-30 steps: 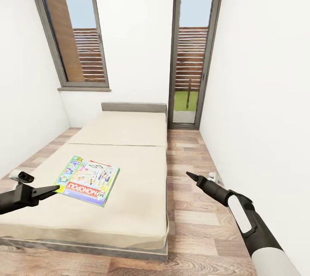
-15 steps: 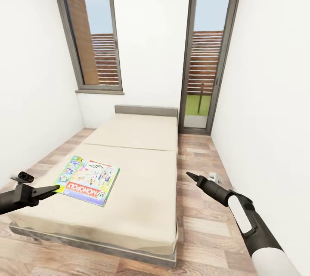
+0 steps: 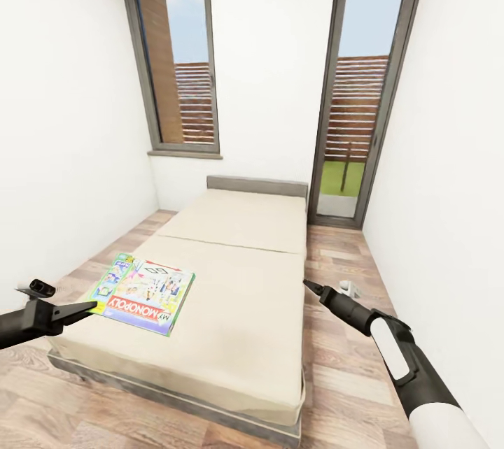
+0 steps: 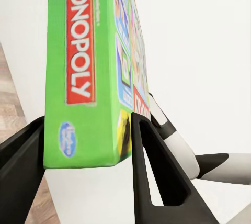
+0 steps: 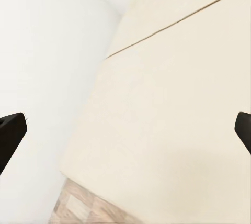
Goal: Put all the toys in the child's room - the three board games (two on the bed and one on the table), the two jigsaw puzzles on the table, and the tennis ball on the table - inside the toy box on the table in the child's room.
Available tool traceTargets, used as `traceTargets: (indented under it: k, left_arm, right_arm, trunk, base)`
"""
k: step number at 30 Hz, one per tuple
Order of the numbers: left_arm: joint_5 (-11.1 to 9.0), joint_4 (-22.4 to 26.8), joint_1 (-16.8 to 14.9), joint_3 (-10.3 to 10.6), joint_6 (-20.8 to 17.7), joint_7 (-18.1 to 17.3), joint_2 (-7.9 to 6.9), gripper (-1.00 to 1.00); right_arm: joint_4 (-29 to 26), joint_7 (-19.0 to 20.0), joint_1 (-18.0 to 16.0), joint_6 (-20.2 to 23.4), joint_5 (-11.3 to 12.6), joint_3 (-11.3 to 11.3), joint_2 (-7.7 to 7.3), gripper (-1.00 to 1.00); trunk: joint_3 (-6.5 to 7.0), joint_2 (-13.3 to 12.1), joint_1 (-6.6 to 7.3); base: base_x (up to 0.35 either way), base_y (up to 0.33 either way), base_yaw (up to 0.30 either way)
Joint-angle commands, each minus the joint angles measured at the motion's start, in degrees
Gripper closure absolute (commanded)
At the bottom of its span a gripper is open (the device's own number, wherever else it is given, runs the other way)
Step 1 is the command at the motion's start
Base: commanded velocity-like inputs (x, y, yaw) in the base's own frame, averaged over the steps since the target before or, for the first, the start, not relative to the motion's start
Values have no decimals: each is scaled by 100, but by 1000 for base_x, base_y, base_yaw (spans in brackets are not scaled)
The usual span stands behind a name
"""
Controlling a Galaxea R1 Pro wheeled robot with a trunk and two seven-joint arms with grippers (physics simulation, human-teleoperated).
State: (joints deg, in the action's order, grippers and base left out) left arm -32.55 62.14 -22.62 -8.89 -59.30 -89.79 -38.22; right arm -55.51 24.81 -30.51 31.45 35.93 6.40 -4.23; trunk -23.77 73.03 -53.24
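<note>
In left end effector (image 3: 89,307): one board game (image 3: 143,292).

Board game (image 3: 142,293) glossy printed card; bed (image 3: 231,281) matt cream cloth; floor (image 3: 336,365) wood-grain planks.

the bed (image 3: 238,281) runs lengthwise away from the robot, its headboard (image 3: 256,186) against the far wall. a window (image 3: 178,64) stands above and left of the headboard, a glass door (image 3: 367,85) to its right. floor (image 3: 343,337) lies along both sides of the bed. the left gripper (image 3: 89,307) holds a board game (image 3: 143,293) by its left edge over the bed's left front part; the right gripper (image 3: 308,286) hangs over the bed's right edge.
</note>
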Motion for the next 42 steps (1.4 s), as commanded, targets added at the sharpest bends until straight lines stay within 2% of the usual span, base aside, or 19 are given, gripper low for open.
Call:
traceTargets:
  k: [1,21,36,42]
  left_arm:
    - [-7,0,-5,2,-55,-21,-1,100]
    - [-6,1,-5,2,-55,-21,3,100]
    - [-6,9,-5,3,-55,-21,8,100]
    - [-6,9,-5,72,-55,-21,8,100]
  right_arm:
    - [-4,7,-3,45,28,12,1,-100]
    - [-4,7,-3,45,37,11,10,-100]
    - [-4,9,-4,45,37,10,10,-100]
    - [-4,7,-2,45,37,10,10,-100]
  trunk:
    - [20,-38,23]
    - [518,-840,462]
    - [792,-1442,791]
    - [899,-1682,923]
  base:
    - [0,0,191]
    - [0,0,197]
    - [0,0,15]
    - [0,0,0]
